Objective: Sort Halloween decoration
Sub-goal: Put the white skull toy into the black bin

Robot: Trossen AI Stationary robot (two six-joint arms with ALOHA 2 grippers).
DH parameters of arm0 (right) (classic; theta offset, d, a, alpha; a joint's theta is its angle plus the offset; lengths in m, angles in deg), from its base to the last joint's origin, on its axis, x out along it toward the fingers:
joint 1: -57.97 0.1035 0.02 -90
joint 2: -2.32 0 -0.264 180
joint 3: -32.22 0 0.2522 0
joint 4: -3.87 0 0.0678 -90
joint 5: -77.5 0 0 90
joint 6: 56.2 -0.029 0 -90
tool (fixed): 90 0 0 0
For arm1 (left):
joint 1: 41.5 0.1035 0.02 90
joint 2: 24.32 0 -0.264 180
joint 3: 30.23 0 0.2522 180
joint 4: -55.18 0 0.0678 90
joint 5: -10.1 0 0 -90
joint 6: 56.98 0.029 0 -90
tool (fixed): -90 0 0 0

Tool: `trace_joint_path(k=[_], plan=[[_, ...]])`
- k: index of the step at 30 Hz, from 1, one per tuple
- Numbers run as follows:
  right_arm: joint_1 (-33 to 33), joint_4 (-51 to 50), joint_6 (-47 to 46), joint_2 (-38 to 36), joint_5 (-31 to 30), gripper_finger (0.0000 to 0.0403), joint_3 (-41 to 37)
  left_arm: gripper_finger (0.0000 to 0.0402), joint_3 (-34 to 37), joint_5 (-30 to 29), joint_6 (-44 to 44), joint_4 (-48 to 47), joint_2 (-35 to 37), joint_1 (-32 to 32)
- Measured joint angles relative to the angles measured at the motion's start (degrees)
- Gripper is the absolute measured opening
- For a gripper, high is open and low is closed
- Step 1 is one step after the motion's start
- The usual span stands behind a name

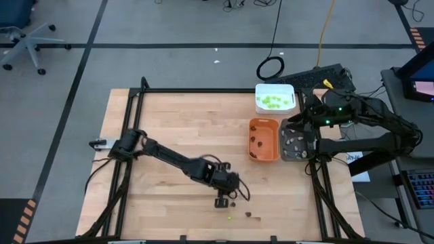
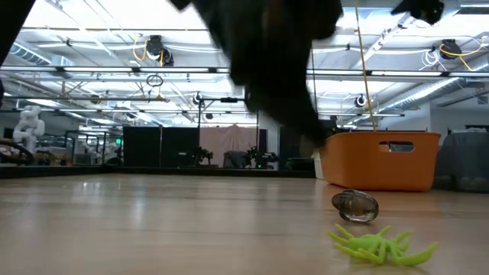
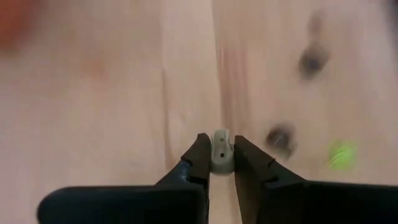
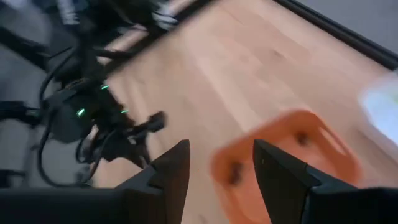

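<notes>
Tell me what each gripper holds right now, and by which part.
The left gripper pinches a pale beige piece by its two sides, fingertips low over the table. The right gripper is open near the orange tray, holding nothing.

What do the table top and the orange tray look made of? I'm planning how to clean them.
The pale table top looks like wood with a smooth satin finish: joined planks with grain lines show. The orange rectangular tray is likely moulded plastic: uniform colour, rounded corners.

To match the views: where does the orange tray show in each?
High view: orange tray, right of centre, between the bare table and the grey tray.
Low view: right, resting on the table.
Left wrist view: cannot tell.
Right wrist view: beyond the right end effector.
Shared landmark: the table.
</notes>
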Motion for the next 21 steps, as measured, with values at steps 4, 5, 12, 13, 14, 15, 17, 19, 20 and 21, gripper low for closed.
trace_joint_path(k=[4, 5, 12, 13, 14, 15, 17, 19, 20, 21], plan=[[0.02, 6.2, 2.95, 0.0, 6.69, 0.016, 0.0, 0.0033, -0.17, -0.42, -5.47, 2.0, 6.67, 1.8], [0.02, 7.54, 4.75, 0.0, 8.66, 0.016, 0.0, 0.0033, -0.17, -0.43, -6.58, 3.15, 8.28, 2.31], [1.17, 17.7, 14.4, 3.01, 20.69, 0.016, 0.0, 0.0037, -0.26, -0.83, -11.99, 17.62, 19.06, 5.71], [1.82, 19.72, 15.2, 3.71, 22.29, 0.016, 0.0, 0.0038, -0.26, -0.85, -12.36, 20.5, 19.86, 6.2], [2.71, 21.88, 15.96, 4.42, 23.16, 0.016, 0.0, 0.0039, -0.28, -0.92, -13.37, 23.18, 20.89, 6.65], [3.74, 23.85, 16.84, 5.28, 23.89, 0.016, 0.0, 0.004, -0.28, -1.0, -14.76, 23.74, 21.91, 7.17], [6.1, 28.07, 20.42, 6.82, 23.84, 0.016, 0.09, 0.004, -0.31, -1.05, -19.07, 26.89, 22.94, 8.24], [8.14, 29.72, 24.81, 8.85, 21.82, 0.016, 0.95, 0.0041, -0.3, -1.03, -24.37, 27.73, 23.85, 9.16], [9.04, 30.41, 26.54, 9.86, 20.21, 0.016, 1.76, 0.0041, -0.22, -0.91, -26.77, 29.24, 23.97, 9.54], [9.82, 30.78, 28.1, 10.85, 18.75, 0.016, 2.63, 0.0041, -0.22, -0.81, -28.82, 30.93, 23.97, 9.87]])
